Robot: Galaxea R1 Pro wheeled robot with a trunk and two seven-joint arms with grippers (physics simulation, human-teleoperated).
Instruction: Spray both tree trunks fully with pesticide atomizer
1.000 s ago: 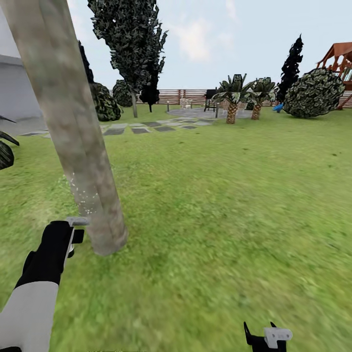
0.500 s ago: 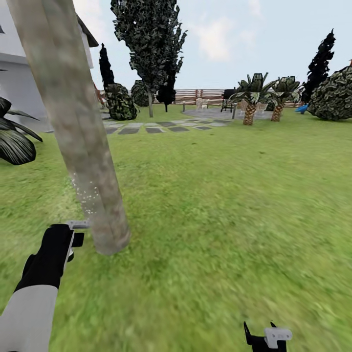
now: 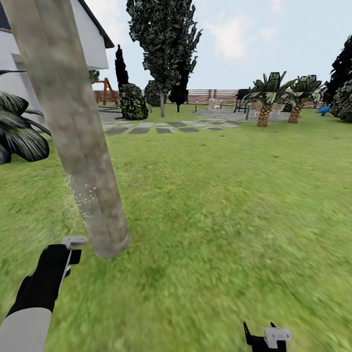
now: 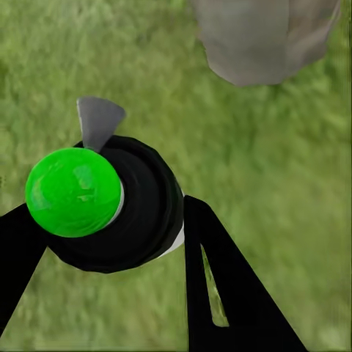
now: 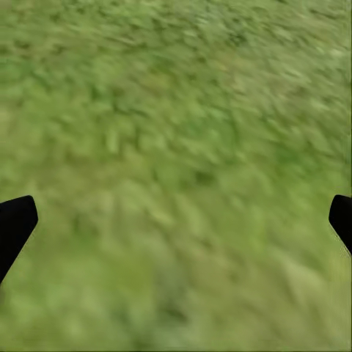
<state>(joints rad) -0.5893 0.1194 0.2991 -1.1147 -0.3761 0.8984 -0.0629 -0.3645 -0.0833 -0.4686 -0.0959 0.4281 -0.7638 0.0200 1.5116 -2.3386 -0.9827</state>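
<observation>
A thick grey-brown tree trunk (image 3: 73, 127) leans up from the garden lawn (image 3: 220, 210) at the left of the head view. Fine white specks of pesticide (image 3: 83, 198) dot its lower left side. My left gripper (image 3: 71, 254) is low beside the trunk's base, shut on the pesticide atomizer, whose grey nozzle (image 3: 76, 240) points at the bark. In the left wrist view the atomizer (image 4: 125, 209) has a black body and a green cap (image 4: 73, 192) between my black fingers (image 4: 220, 293), with the trunk base (image 4: 264, 37) ahead. My right gripper (image 3: 266, 337) hangs open over grass (image 5: 176, 147).
A white house (image 3: 93, 44) and a dark leafy plant (image 3: 22, 132) stand at the left. Stepping stones (image 3: 161, 129), dark conifers (image 3: 166, 44), two small palms (image 3: 266, 98) and a slatted fence (image 3: 215, 95) lie far ahead. Lawn stretches to the right.
The camera has turned left: the far trees and palms slid right and the house came into view. My left gripper with the atomizer sits slightly lower beside the trunk.
</observation>
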